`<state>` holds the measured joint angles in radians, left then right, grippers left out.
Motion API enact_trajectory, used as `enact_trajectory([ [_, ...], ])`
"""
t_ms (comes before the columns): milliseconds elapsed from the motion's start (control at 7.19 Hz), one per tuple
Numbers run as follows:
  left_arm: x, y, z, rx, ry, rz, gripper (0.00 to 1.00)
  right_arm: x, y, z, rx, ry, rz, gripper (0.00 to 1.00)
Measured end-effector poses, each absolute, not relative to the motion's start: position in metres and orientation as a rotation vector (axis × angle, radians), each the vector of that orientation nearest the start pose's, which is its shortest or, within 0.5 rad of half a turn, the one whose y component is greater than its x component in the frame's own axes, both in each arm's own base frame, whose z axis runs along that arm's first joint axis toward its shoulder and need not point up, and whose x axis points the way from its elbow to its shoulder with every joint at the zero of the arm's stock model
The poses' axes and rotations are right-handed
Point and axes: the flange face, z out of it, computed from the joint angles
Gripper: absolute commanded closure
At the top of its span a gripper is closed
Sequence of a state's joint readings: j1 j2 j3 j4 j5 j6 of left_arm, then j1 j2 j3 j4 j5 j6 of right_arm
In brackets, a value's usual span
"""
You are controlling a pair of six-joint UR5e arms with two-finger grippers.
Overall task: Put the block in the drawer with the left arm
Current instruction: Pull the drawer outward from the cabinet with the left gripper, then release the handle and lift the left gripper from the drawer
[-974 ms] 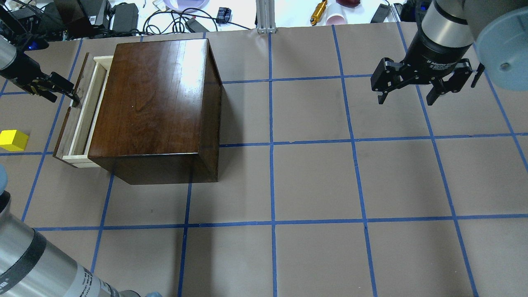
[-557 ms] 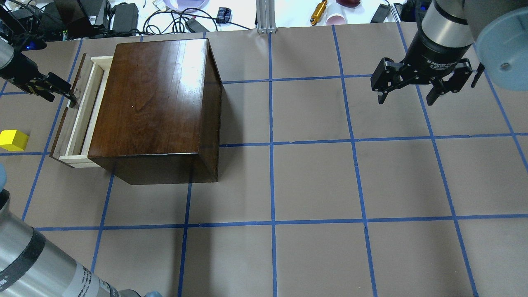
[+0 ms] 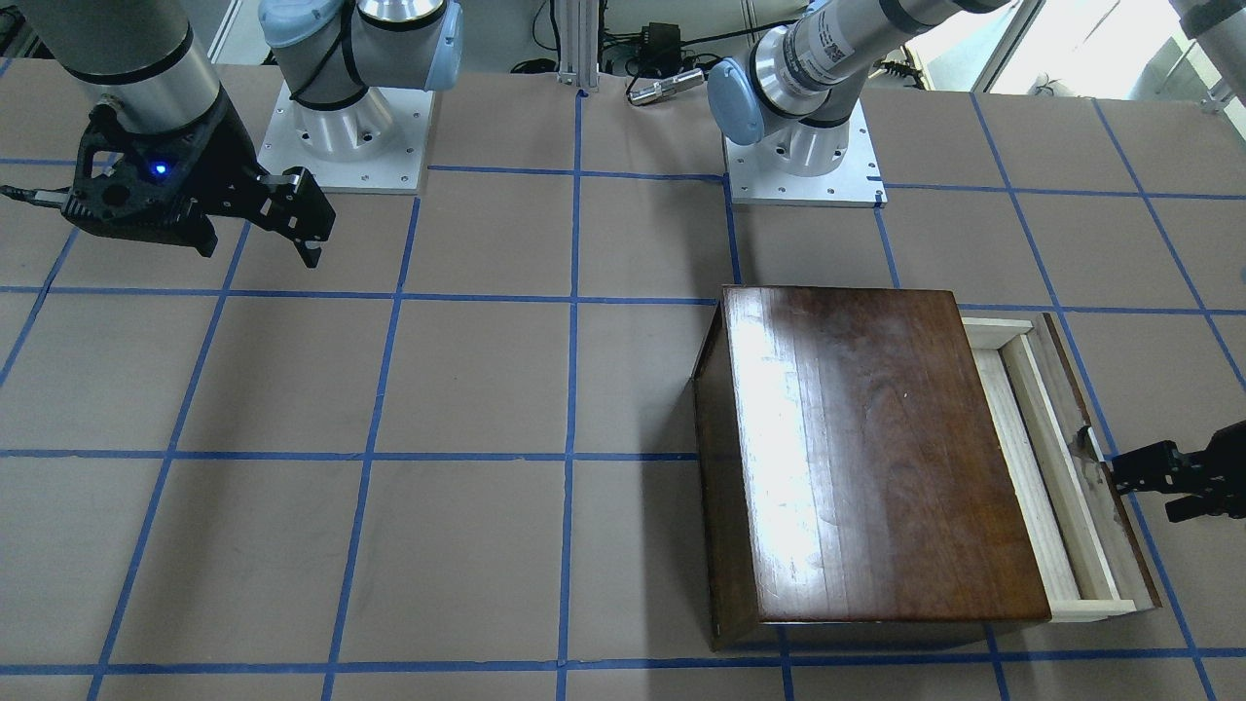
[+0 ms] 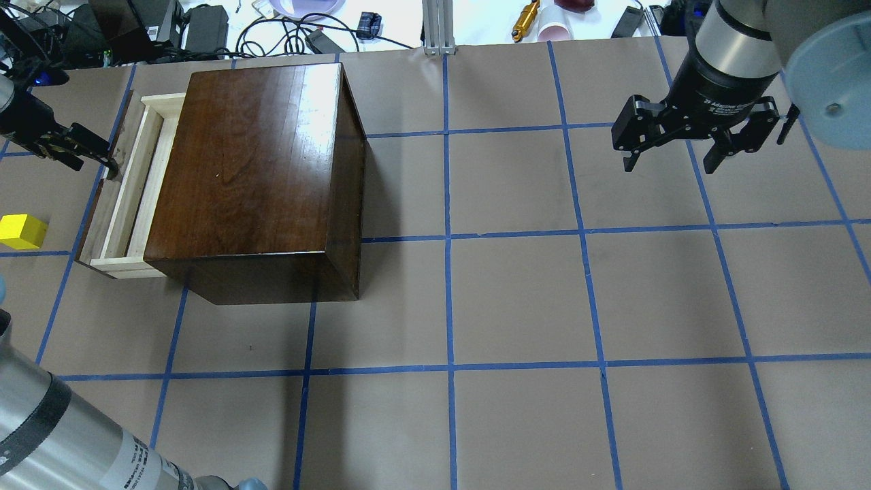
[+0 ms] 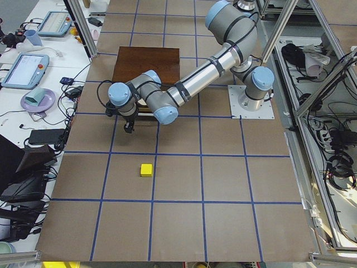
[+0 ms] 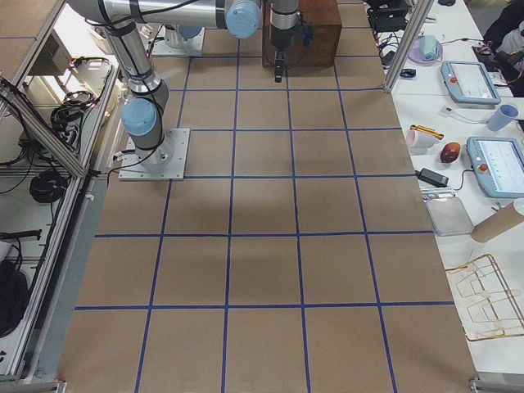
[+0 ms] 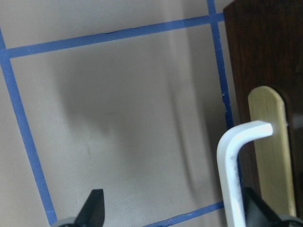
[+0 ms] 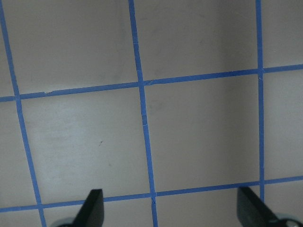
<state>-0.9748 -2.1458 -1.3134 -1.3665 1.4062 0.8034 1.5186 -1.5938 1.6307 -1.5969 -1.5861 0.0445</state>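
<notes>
The yellow block [image 4: 22, 231] lies on the table left of the drawer, apart from it; it also shows in the exterior left view [image 5: 146, 170]. The drawer [image 4: 126, 190] sticks out of the left side of the dark-brown box [image 4: 252, 170], its pale tray empty. It also shows in the front view [image 3: 1061, 467]. My left gripper [image 4: 105, 160] is at the drawer's front panel. In the left wrist view it [image 7: 175, 213] is open, with the metal pull [image 7: 229, 165] just inside one finger. My right gripper [image 4: 670, 163] hangs open and empty over the far right of the table.
Cables, power supplies and small items [image 4: 204, 27] crowd the white surface beyond the table's far edge, with an aluminium post [image 4: 439, 27]. Blue tape lines grid the brown table. My left arm's forearm [image 4: 54, 435] fills the near left corner.
The drawer has slid further out of the box to the left, and my left gripper has moved left with its front panel. The block and the right arm have not moved.
</notes>
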Motion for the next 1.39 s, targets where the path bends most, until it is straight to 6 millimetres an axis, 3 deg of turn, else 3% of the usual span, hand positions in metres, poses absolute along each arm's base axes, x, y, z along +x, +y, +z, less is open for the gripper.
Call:
enact_trajectory([
  [1392,0.278,-0.666,0.292,0.389,3.294,-0.052,0.0,0.106,-0.487,0.472,0.153,3.153,0.017,0.0],
])
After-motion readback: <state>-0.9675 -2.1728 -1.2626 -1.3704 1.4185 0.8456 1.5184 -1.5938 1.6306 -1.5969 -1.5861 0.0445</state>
